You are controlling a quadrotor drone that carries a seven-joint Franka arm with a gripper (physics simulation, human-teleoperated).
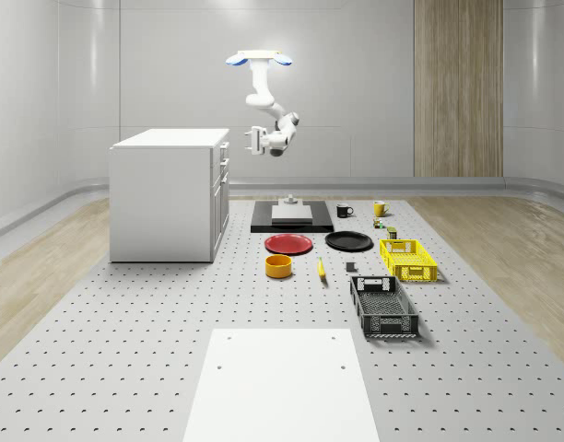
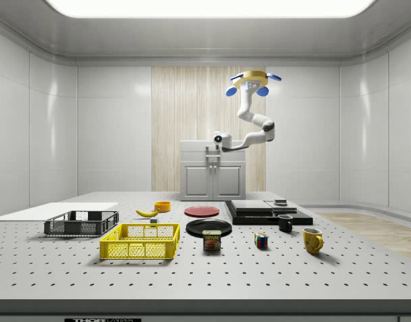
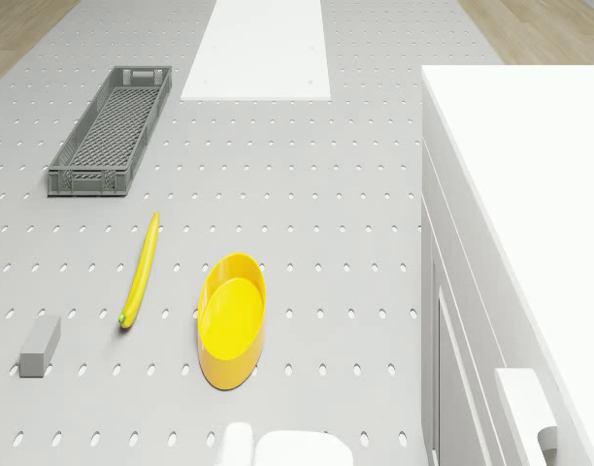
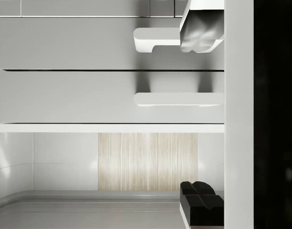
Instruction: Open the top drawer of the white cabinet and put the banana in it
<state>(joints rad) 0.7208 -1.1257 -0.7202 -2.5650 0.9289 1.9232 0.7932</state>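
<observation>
Hovering by the white cabinet [image 1: 167, 193], the drone [image 1: 259, 60] holds its end effector [image 1: 253, 141], fingers apart, near the shut top drawer [image 4: 112, 98]; the banana [image 1: 321, 268] lies on the counter [image 1: 125, 322].

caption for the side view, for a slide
Drone hovers before the white cabinet, gripper at its closed top drawer; banana lies on the table.

My arm [image 1: 264, 97] gleams in glossy white plastic beside the smooth matt white cabinet [image 1: 167, 198], while below sit a matt grey perforated table [image 1: 125, 322], a shiny yellow bowl [image 3: 232, 318], a mesh-walled plastic grey crate [image 3: 111, 129], and wood-grain wall panelling [image 1: 457, 87].
</observation>
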